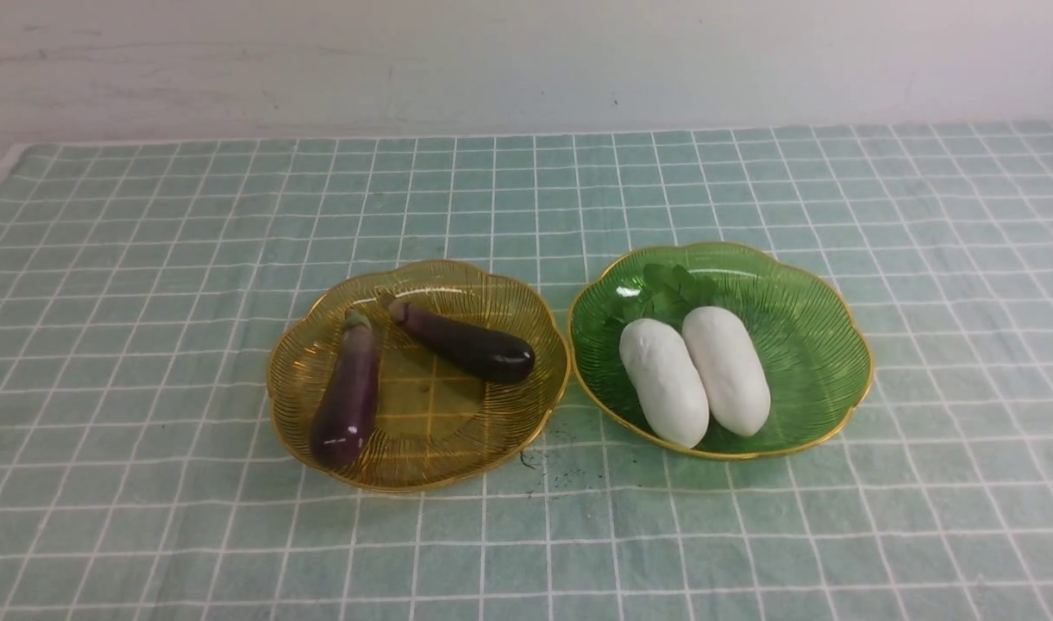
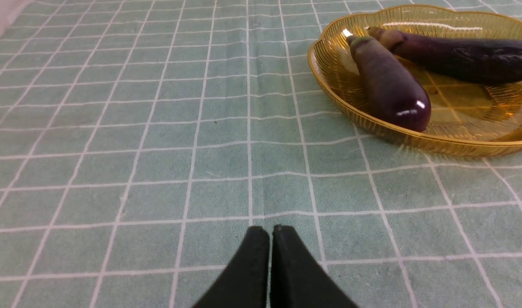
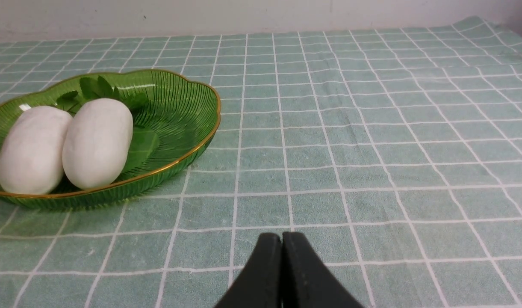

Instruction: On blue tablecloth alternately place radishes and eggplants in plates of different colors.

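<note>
The left gripper (image 2: pixel 270 233) is closed on nothing, its two matte black fingers pressed flat together into a blunt wedge above bare cloth. The right gripper (image 3: pixel 282 239) looks the same: smooth dark fingers tip to tip, nothing between them. Neither arm shows in the front view.

Beneath both lies the blue tablecloth (image 1: pixel 147 259), a soft, slightly fuzzy pale teal fabric crossed by thin white lines into small squares, with a few gentle creases.

From the left gripper, the yellow plate (image 2: pixel 329 81) sits at about two o'clock, well apart. It is translucent amber plastic, finely ribbed, with a scalloped edge and a thin gold rim. In it lie two eggplants: the near eggplant (image 2: pixel 387 85), slim and glossy purple with a dull brownish-green cap, and the far eggplant (image 2: pixel 457 57), darker, almost black. Their stem ends nearly meet; the bodies splay apart like a V.

From the right gripper, the green plate (image 3: pixel 188 124) sits at about ten o'clock, the same ribbed, scalloped, gold-rimmed shape. It holds two radishes side by side and touching, the left radish (image 3: pixel 30 149) and the right radish (image 3: pixel 98 141), both matte white, plump and oblong, with crinkled green leaves (image 3: pixel 94 87) at the far ends.

In the front view the two plates sit just beside each other, rims almost touching, yellow on the left and green on the right.
</note>
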You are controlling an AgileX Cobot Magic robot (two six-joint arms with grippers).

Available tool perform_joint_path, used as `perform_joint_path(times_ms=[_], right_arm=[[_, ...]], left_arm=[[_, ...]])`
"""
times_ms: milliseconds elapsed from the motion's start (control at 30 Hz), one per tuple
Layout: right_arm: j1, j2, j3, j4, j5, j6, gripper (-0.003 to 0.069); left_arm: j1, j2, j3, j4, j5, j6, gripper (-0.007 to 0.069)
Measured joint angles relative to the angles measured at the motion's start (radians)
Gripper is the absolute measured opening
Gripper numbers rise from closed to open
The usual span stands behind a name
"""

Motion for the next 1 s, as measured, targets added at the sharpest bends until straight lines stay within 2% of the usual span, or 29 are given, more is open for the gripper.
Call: perform_joint_path(times_ms=[1000], right_arm=[[0.0,0.0,0.0,0.0,0.0,0.015,-0.0015]], left_arm=[[0.001,0.0,0.0,0.0,0.0,0.0,-0.0007]])
